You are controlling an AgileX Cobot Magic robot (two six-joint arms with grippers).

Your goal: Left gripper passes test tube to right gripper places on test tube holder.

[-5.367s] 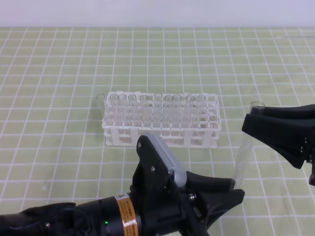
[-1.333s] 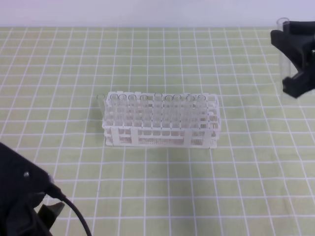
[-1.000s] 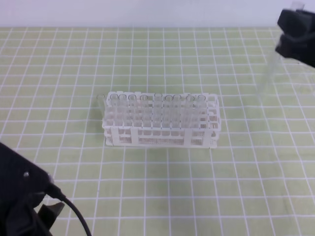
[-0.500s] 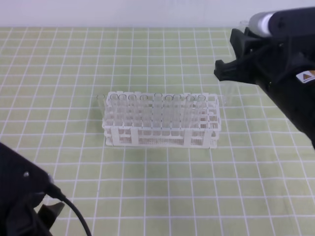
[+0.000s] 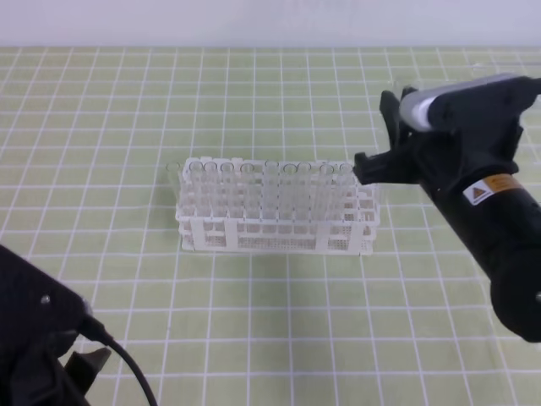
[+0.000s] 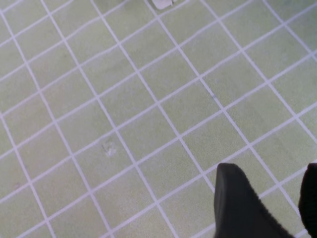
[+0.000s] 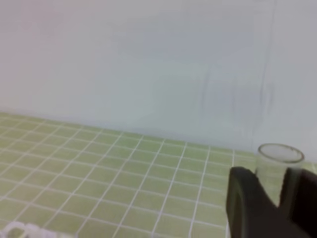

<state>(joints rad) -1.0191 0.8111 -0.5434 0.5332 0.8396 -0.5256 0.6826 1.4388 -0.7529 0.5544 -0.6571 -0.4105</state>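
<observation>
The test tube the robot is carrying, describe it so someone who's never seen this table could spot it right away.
Find the white test tube holder in the middle of the green gridded mat, then the right gripper by its right end. The test tube stands upright between its fingers, open rim on top. Unlike the racked tubes, it is clamped in that black claw.

Illumination is bright, even and diffuse in all 3 views, with no single source identifiable. The pale green mat with a white grid (image 5: 101,127) shows no glare. The white plastic lattice test tube rack (image 5: 276,207) casts only a faint, soft shadow at its base. The overhead view is reasonably sharp; the dark arm housing with trailing cable (image 5: 38,338) at the lower left renders as near-featureless black. The left wrist view is sharp on the mat, softer on the black finger (image 6: 237,208). The right wrist view is hazy and low in contrast throughout.
</observation>
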